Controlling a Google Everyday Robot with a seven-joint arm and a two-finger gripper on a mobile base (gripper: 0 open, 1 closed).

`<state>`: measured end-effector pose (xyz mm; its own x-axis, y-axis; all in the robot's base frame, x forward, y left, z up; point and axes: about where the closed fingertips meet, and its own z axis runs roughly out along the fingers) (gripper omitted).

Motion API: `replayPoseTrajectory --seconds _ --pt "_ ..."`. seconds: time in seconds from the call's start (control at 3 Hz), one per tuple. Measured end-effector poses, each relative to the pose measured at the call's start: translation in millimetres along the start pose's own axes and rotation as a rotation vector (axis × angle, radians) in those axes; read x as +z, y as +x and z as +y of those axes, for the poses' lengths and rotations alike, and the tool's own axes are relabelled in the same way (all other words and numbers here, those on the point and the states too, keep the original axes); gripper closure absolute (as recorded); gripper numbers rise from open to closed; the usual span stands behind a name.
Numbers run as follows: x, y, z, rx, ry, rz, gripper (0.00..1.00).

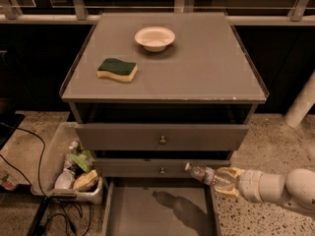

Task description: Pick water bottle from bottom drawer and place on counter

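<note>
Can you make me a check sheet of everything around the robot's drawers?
Surface: counter holds a bowl and a sponge, apart.
Job's things: bottle is held sideways, cap pointing left, over the right side of the open bottom drawer, whose floor is bare.
Clutter: bin at left, full of rubbish.
Grippers: gripper at lower right, shut on the bottle.
Cables: black cable at left.
Surroundings: two knobbed drawer fronts, speckled floor, white post at right.

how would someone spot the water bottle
Find the grey counter, then drop to the open bottom drawer. Above its right wall the gripper holds the water bottle sideways: clear, white-capped, the only thing in the air.
</note>
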<state>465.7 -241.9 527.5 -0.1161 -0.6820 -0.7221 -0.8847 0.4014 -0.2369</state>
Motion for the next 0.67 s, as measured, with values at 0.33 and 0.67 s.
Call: replayPoseTrajectory --seconds 0.33,0.67 --pt "-42 -31 -3 -0.053 0.135 0.06 1.0" --pt "-89 -68 -13 -0.082 0.254 0.013 1.0"
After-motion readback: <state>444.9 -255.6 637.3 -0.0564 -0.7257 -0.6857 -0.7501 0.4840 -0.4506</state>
